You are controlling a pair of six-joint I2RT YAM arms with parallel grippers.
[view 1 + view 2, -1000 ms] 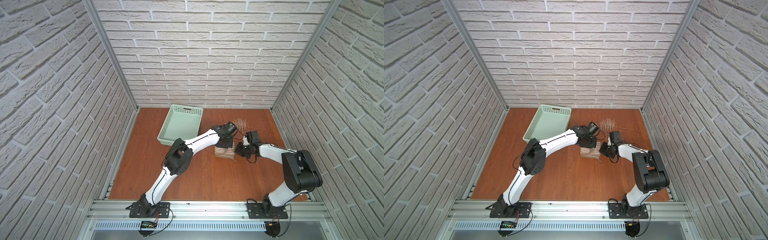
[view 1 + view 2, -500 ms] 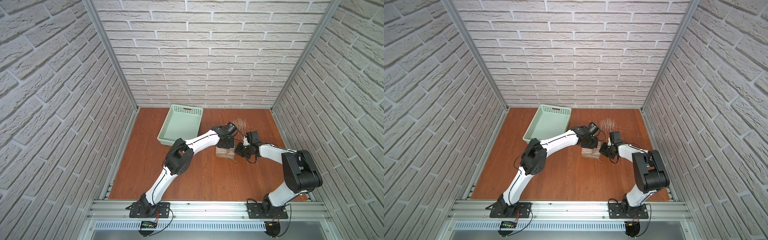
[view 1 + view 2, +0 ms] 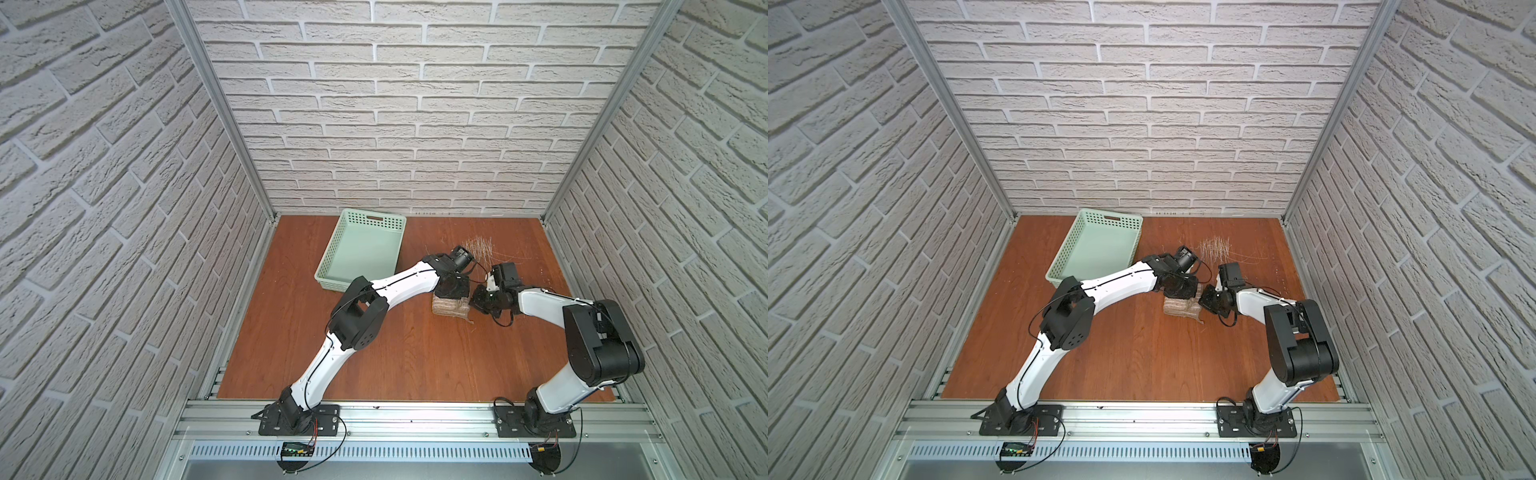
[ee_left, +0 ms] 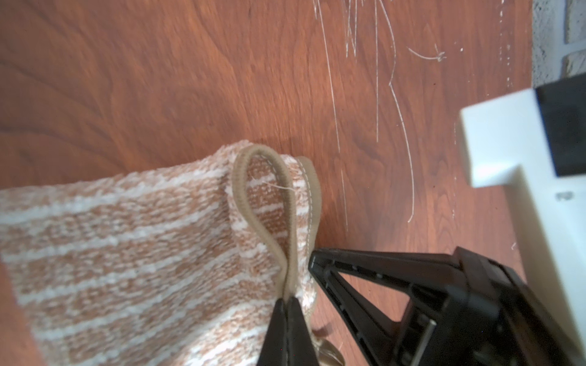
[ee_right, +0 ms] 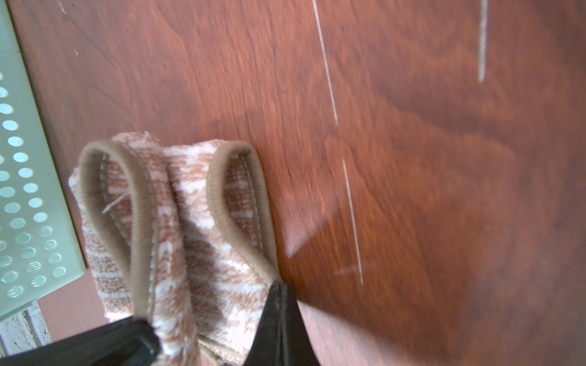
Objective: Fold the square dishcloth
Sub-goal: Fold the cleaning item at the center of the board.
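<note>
**Both pincers locked on the hem, cloth barely moved**

The square dishcloth [image 3: 451, 308] lies bunched in doubled layers on the table [image 3: 374, 357], just right of centre. It sits where it sat a second ago; the right gripper [image 5: 280, 290] has finished closing and the left has shifted slightly. That gripper pinches a fold of the hem [image 4: 309, 202] at the cloth's 3 o'clock. The left gripper [image 4: 287, 304], clamped tight, pinches the hem at 2 o'clock. The basket [image 3: 361, 253] lies at 10 o'clock, the straw strands [image 3: 478, 245] at 1 o'clock. With both grips apparently set, the fold could begin.
</note>
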